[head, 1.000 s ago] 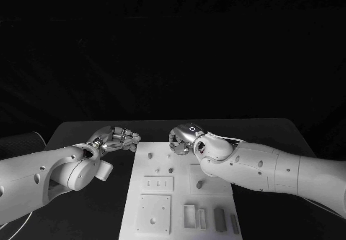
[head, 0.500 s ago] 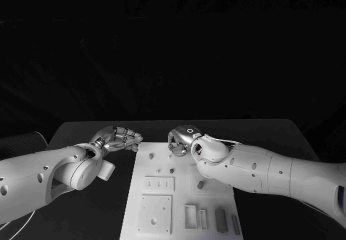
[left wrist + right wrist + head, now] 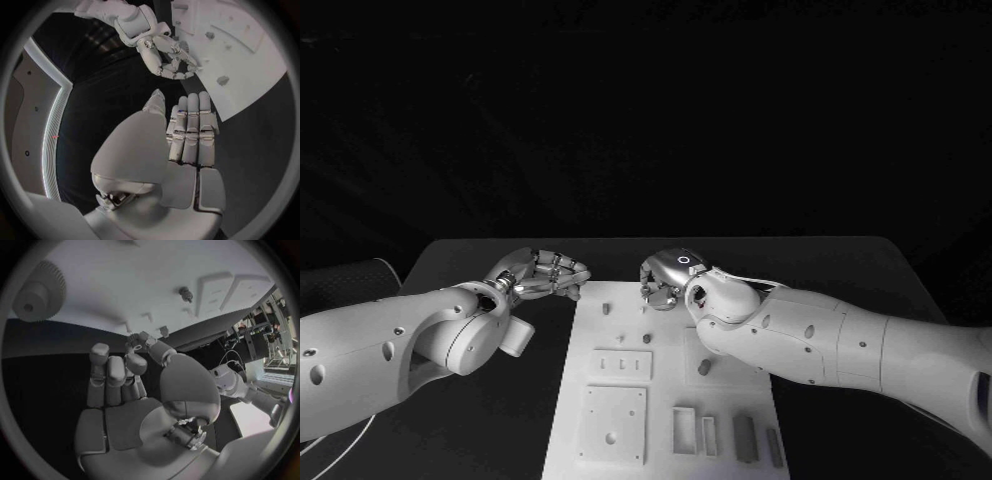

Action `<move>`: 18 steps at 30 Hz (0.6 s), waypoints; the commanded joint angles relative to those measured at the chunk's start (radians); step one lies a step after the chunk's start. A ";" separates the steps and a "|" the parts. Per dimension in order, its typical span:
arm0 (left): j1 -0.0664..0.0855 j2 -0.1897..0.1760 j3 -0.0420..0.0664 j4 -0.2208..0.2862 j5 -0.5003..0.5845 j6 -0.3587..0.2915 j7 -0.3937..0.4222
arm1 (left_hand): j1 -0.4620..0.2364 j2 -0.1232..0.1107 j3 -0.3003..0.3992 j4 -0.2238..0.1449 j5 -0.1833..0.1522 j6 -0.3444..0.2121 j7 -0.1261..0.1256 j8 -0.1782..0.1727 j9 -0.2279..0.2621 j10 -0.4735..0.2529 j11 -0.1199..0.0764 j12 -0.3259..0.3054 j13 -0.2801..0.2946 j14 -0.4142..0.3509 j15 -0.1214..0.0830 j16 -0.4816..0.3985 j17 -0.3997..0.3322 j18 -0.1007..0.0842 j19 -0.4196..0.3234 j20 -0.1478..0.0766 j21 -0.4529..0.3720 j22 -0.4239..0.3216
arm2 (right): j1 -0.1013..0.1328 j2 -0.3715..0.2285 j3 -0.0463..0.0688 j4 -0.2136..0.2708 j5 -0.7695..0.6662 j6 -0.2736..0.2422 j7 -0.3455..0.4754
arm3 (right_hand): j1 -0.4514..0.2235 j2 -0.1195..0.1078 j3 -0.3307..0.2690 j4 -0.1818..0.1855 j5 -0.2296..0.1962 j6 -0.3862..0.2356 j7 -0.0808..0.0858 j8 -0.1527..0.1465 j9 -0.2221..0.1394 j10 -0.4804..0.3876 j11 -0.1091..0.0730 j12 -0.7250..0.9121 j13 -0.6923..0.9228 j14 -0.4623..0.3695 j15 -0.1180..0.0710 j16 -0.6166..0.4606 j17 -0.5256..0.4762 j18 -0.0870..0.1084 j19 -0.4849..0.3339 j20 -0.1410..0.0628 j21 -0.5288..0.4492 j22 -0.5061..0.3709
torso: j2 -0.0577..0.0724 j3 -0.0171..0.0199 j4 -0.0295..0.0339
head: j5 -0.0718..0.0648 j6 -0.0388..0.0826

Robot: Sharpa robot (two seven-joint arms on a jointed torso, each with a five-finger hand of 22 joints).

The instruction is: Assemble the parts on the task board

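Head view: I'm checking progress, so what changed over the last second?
Very little. The left hand held still, its fingers staying curled beside the board's far left corner. The right hand stayed over the board's far end, fingers curled. The parts on the board lie as before.

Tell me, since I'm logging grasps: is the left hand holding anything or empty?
Empty. In the left wrist view the left hand has its fingers straight, side by side, nothing between them.

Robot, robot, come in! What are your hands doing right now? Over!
Left hand beside the task board, fingers together, holding nothing. Right hand over board's far end, fingers curled; a hold can't be told. Gear lies on board. Nothing in the way.
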 commanded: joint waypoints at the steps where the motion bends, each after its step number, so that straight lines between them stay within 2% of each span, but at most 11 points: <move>1: 0.002 0.002 0.001 0.002 -0.015 -0.001 0.010 | 0.009 -0.002 -0.001 -0.001 0.003 0.007 -0.002 -0.004 0.000 0.006 -0.002 -0.005 0.001 0.002 0.001 -0.005 0.002 0.008 0.000 -0.007 -0.006 0.000 | -0.001 0.004 0.000 -0.004 -0.019 0.006 -0.004 | 0.001 -0.007 0.002 0.002 0.003 0.010 0.003 0.004 0.001 0.002 -0.001 0.000 -0.001 0.006 0.002 0.005 -0.001 0.031 0.000 -0.006 0.004 0.015 | 0.000 0.0001 -0.0022 | 0.000 0.000; 7: 0.002 0.004 0.001 0.003 -0.021 -0.002 0.011 | 0.009 -0.002 -0.001 -0.001 0.003 0.007 -0.002 -0.005 0.000 0.006 -0.002 -0.006 0.001 0.001 0.001 -0.006 0.002 0.007 0.000 -0.007 -0.006 0.000 | -0.003 0.007 0.000 -0.013 -0.019 0.005 -0.009 | 0.002 -0.008 0.003 0.001 0.003 0.011 0.003 0.004 0.001 0.002 -0.001 0.000 -0.001 0.006 0.002 0.005 -0.001 0.031 0.000 -0.006 0.004 0.015 | 0.001 -0.0001 -0.0008 | -0.004 0.004; 18: 0.002 0.006 0.001 0.003 -0.026 0.001 0.010 | 0.008 -0.002 -0.002 -0.001 0.003 0.006 -0.001 -0.006 0.000 0.005 -0.001 -0.007 0.002 0.001 0.002 -0.008 0.004 0.007 0.000 -0.007 -0.007 0.000 | -0.012 0.010 0.000 -0.017 -0.019 0.009 -0.007 | 0.006 -0.010 0.004 -0.002 0.004 0.011 0.002 0.003 0.002 0.002 -0.001 0.000 -0.001 0.007 0.002 0.006 -0.002 0.031 0.000 -0.007 0.005 0.015 | 0.000 0.0003 -0.0009 | -0.003 0.000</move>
